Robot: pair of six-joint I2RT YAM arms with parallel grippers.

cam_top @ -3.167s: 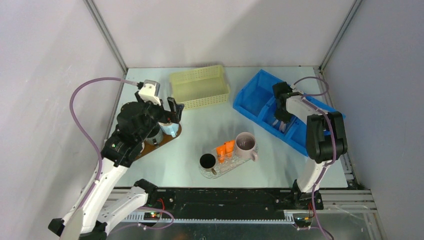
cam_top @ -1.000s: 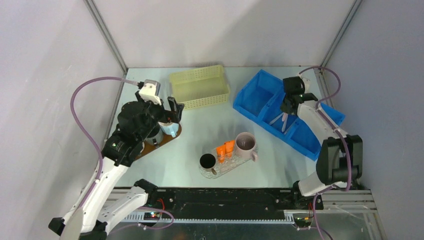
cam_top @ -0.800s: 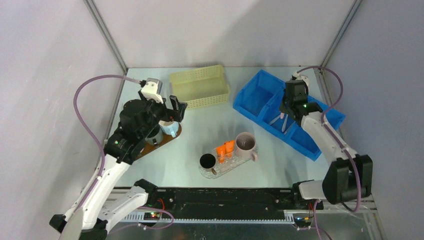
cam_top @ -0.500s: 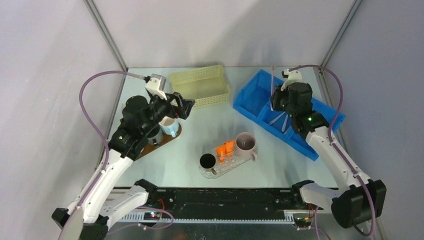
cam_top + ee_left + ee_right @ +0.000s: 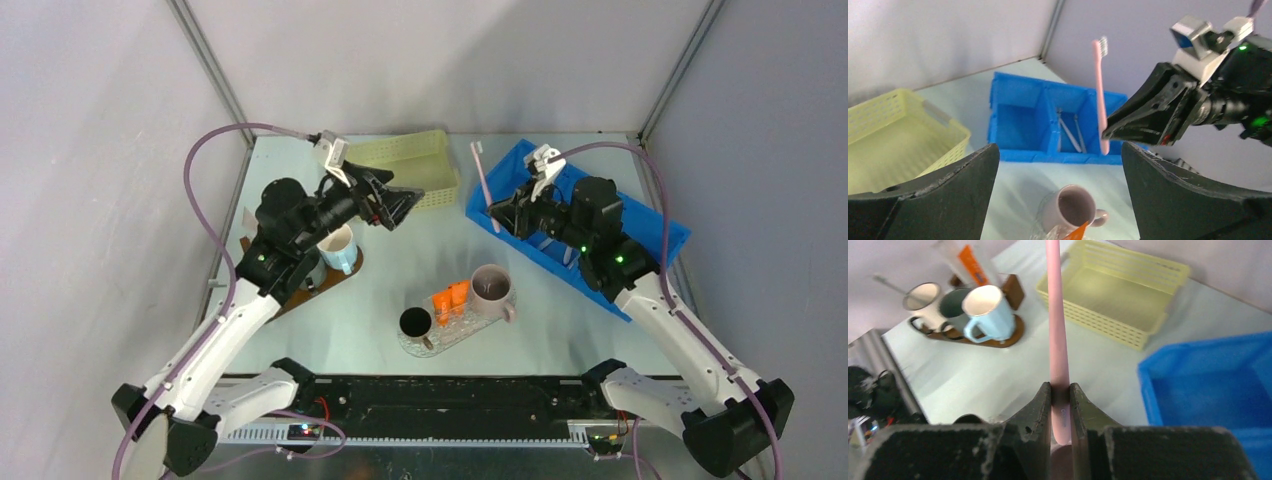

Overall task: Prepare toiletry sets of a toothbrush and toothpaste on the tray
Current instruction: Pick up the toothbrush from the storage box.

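My right gripper (image 5: 497,215) is shut on the lower end of a pink toothbrush (image 5: 483,185). It holds the brush upright in the air, bristles up, over the left edge of the blue bin (image 5: 520,195). The right wrist view shows the handle (image 5: 1056,315) pinched between both fingers (image 5: 1040,405). The clear tray (image 5: 465,328) lies at centre front with two orange tubes (image 5: 450,298), a black mug (image 5: 415,322) and a mauve mug (image 5: 490,285). My left gripper (image 5: 405,205) hangs open and empty, raised above the table left of centre, facing the toothbrush (image 5: 1100,95).
More toothbrushes (image 5: 1068,132) lie in the blue bin's middle compartment. A yellow basket (image 5: 420,160) stands at the back. At the left, a wooden tray (image 5: 998,342) carries a light blue mug (image 5: 340,245), other mugs and an upright tube (image 5: 970,265).
My right gripper has lifted the pink toothbrush out of the blue bin and swung left towards the table's middle. My left arm has risen and turned to the right, still open.
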